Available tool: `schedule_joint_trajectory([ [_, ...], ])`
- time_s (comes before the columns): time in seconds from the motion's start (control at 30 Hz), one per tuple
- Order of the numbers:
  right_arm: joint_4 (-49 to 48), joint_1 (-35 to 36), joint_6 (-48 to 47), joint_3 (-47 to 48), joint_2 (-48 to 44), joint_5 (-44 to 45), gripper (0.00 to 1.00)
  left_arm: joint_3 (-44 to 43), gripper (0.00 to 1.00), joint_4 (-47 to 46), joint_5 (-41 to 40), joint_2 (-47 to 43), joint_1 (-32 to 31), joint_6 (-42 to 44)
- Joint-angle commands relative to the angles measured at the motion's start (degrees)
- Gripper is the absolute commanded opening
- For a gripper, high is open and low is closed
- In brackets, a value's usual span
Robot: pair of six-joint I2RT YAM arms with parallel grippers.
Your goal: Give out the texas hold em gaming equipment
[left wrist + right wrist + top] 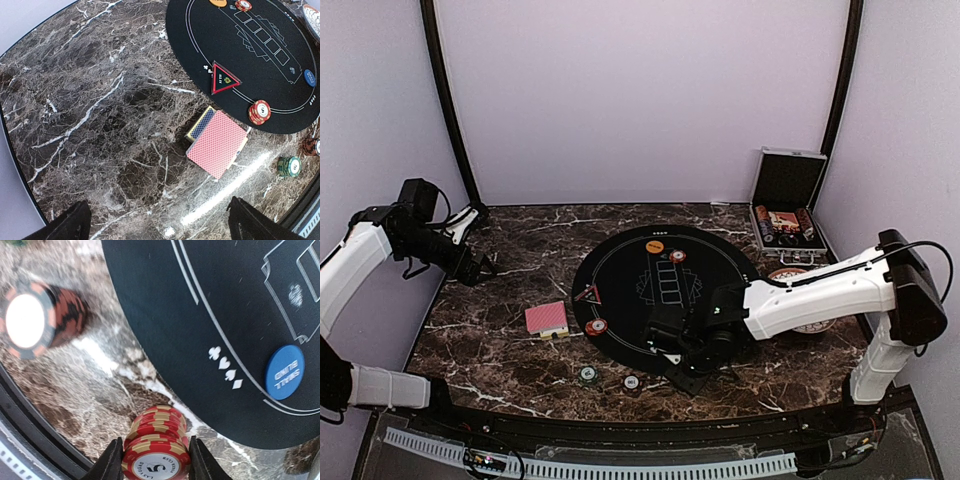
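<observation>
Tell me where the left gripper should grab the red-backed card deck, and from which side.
Come down from above: the card deck lies flat on top of a box, so only its thin edges offer a grip. Pinch its two short edges, seemingly free; the blue-and-yellow box sticks out under one long edge. The open left gripper likely needs turning to match the deck's skew.

Red chip stack (156,460) is clipped by the bottom edge, right wrist view. Black-and-orange chip stack (42,315) is blurred; face print can't be read. In left wrist view, white plate (312,15) is cut by the right edge.
</observation>
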State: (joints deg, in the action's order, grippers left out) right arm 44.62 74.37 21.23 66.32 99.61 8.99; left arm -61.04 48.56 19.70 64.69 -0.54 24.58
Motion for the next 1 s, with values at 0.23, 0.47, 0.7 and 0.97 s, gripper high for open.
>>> schedule_joint_trajectory([
  [0.23, 0.9, -6.2, -0.4, 8.6, -1.8, 2.3, 0.18, -1.9, 0.99, 1.2, 0.3, -0.5, -0.1, -0.5],
  [0.47, -2.9, -11.2, 0.6, 8.9, 1.8, 2.6, 0.17, -2.3, 0.99, 1.4, 0.5, -0.7, -0.1, -0.4],
  [0.7, -5.4, -12.6, 0.1, 10.5, 6.7, 0.5, 0.18, -2.4, 0.99, 1.6, 0.7, -1.0, -0.1, -0.3],
  [0.97, -8.6, -13.4, 0.2, 9.3, 9.5, -0.3, 0.19, -1.7, 0.99, 1.6, 0.8, -1.6, -0.1, -0.1],
])
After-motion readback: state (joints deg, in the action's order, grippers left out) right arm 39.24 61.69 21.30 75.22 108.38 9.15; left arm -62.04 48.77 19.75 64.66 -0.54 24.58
